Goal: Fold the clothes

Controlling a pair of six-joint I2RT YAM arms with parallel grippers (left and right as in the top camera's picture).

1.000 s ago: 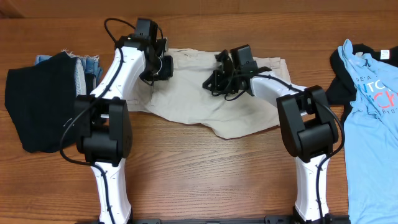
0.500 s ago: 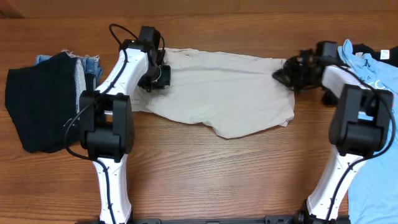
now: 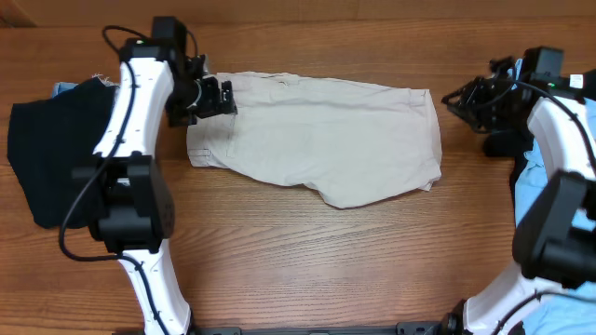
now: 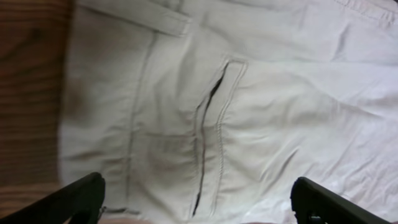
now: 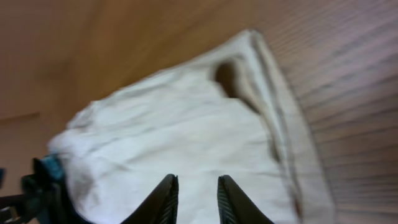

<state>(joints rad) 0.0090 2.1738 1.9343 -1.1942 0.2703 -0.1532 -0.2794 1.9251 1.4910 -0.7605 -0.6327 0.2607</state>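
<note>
At far left lies a black garment (image 3: 42, 158), slumped and matte. My left gripper (image 3: 223, 96) is spread wide and empty over the stitched welt pocket (image 4: 208, 143) of the beige shorts (image 3: 326, 140), which lie flat and softly creased on the wood-grain table (image 3: 298, 270). My right gripper (image 3: 456, 98) is just off their right hem, jaws narrowly parted, gripping nothing.

Pale beige shorts (image 4: 298, 112) lie spread, filling most of the field. A welt pocket (image 4: 208, 134) shows as a dark slit near centre, with a belt loop (image 4: 140, 15) at upper left. Wood-grain counter (image 4: 28, 93) borders the left edge. The left gripper (image 4: 199, 205) has its jaws wide apart, one dark tip in each lower corner, gripping nothing.
</note>
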